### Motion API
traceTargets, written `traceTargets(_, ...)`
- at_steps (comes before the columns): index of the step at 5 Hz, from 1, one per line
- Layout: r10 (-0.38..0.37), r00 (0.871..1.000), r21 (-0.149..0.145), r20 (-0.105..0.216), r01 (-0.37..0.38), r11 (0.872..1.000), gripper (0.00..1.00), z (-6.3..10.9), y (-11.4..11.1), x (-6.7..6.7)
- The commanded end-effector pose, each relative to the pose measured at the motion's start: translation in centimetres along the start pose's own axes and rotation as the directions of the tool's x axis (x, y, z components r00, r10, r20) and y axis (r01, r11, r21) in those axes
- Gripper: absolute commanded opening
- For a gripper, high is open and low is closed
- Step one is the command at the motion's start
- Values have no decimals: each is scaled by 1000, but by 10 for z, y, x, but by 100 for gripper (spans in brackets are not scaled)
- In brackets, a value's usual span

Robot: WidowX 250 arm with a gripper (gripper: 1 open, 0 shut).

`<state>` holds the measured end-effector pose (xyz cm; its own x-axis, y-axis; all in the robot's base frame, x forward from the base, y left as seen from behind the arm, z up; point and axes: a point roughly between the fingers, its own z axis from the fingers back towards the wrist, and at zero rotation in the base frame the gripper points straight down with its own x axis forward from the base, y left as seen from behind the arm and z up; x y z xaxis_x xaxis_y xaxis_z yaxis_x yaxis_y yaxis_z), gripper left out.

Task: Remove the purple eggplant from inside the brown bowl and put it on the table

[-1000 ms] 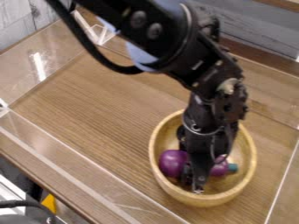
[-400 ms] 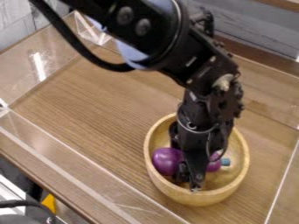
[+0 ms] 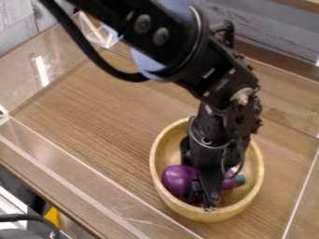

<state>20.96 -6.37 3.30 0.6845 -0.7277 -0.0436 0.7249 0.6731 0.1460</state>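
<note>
The brown bowl (image 3: 159, 166) sits at the front right of the table (image 3: 100, 112). Inside it lies the purple eggplant (image 3: 178, 178), its teal stem end (image 3: 242, 179) showing on the far side of my fingers. My gripper (image 3: 208, 193) points straight down into the bowl, and its dark fingers (image 3: 200, 183) are closed around the eggplant's middle. The eggplant is still low inside the bowl, and the arm hides part of it and of the back rim.
Low clear acrylic walls (image 3: 37, 65) edge the table on the left and along the front (image 3: 88, 191). Bare wood-grain tabletop lies to the left of the bowl. The black arm (image 3: 162, 42) reaches in from the top left.
The bowl and the eggplant have shifted a little to the left under the gripper. The wrist has rolled slightly. The hand itself has kept its place.
</note>
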Motion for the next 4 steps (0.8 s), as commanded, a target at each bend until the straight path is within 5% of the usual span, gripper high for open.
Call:
traceTargets(1,-63,998,14,21,62,998,0,12,-3,2)
traceTargets(2,-119,993,15,23,119,993,0,18,-8,3)
traceTargets(4,-163,986,18,19,163,986,0,6,-5,-20)
